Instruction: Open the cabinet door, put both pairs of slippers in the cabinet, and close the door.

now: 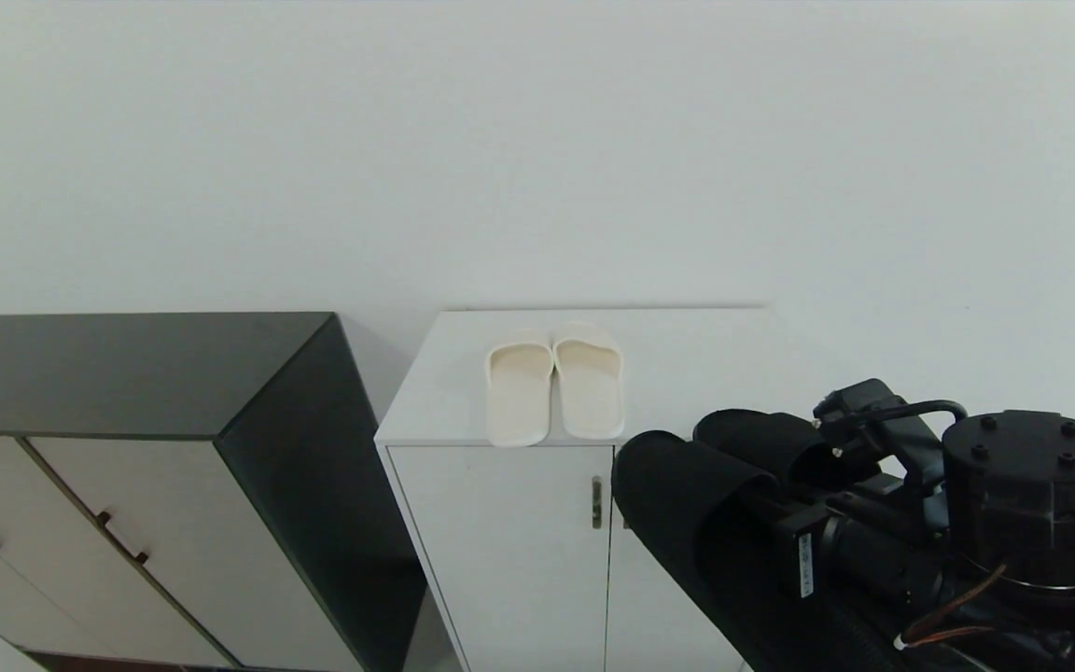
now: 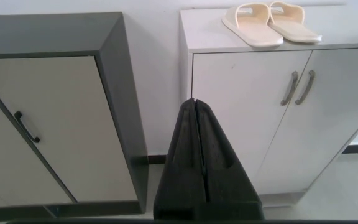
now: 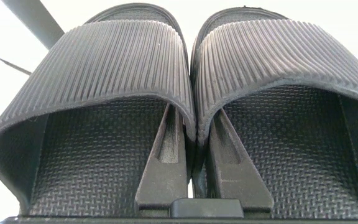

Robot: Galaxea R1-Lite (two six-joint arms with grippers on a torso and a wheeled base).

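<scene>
Black slippers (image 1: pixel 687 485) gripped, cabinet (image 1: pixel 500 541) doors shut
Right gripper (image 3: pixel 193 118) pinches the pair by their inner walls in front of the cabinet; cream slippers (image 1: pixel 554 387) sit on its top; left gripper (image 2: pixel 196 118) pressed closed, empty

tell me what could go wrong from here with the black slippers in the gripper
1. The right gripper pinches only the touching inner sides of the black slippers; one could slide out.
2. The white cabinet has its doors shut, so the left gripper must open one alone, and the swinging door might hit the held pair.
3. The cream slippers sit at the top's front edge; a bump may knock them off.
</scene>
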